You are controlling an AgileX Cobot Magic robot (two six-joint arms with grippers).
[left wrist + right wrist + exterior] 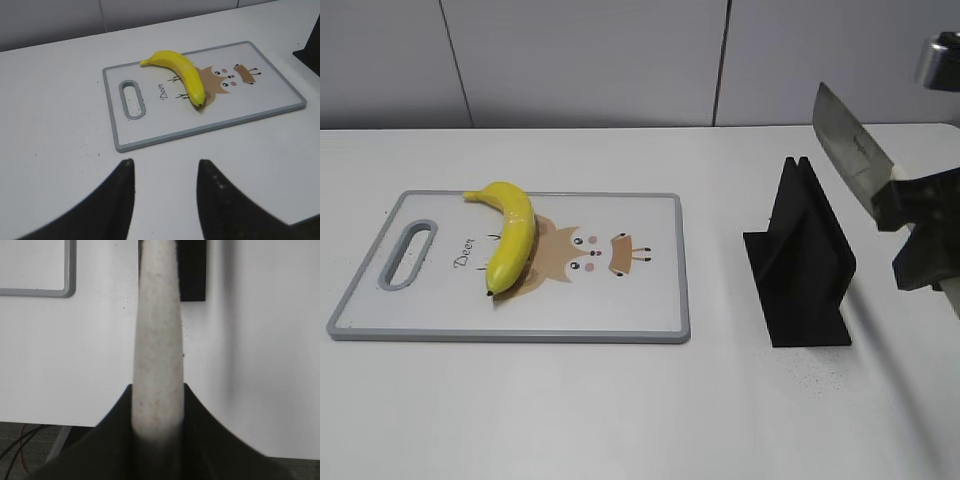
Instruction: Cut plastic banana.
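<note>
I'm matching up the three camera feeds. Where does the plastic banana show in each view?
Exterior view: plastic banana lies on the left half of the cutting board.
Left wrist view: upper centre, beyond the open left gripper.
Right wrist view: not in it.
Shared landmark: the board's grey rim.

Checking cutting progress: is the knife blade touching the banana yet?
No, the knife is held up by the right gripper, far from the banana.
</note>
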